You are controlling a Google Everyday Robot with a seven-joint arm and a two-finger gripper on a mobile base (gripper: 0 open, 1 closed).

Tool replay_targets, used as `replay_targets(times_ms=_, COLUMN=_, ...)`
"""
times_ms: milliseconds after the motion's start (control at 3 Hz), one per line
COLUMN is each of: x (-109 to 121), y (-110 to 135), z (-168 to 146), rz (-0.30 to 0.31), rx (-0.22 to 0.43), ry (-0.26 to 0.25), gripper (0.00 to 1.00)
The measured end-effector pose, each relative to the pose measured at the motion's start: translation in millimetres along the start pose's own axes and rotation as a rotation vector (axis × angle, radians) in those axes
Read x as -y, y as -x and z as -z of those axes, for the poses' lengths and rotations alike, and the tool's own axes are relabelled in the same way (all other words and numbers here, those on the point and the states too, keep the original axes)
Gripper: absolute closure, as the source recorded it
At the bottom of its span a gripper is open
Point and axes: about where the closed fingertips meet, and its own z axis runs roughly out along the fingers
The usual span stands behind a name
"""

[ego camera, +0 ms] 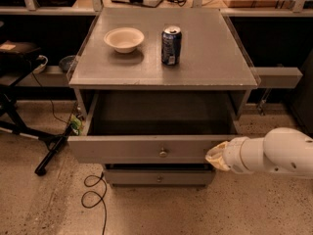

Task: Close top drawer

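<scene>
The top drawer (132, 150) of the grey cabinet stands pulled out wide, its deep box empty and dark inside. Its flat front panel has one small round metal knob (163, 152) at centre. My white arm comes in from the right. The gripper (215, 156) is at the right end of the drawer front, touching or nearly touching the panel. A narrower lower drawer (157, 178) sits shut beneath it.
On the cabinet top (122, 72) stand a cream bowl (123, 38) and a blue soda can (171, 45). A black stand leg (49, 153) and a loose cable (93, 199) lie on the speckled floor at the left. A grey shelf (276, 76) runs behind at the right.
</scene>
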Motion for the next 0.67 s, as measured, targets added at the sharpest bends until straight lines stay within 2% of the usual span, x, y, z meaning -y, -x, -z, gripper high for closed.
replay_targets(times_ms=667, x=20, y=9, z=-14, rz=-0.020, rx=0.043, ry=-0.036, gripper=1.00)
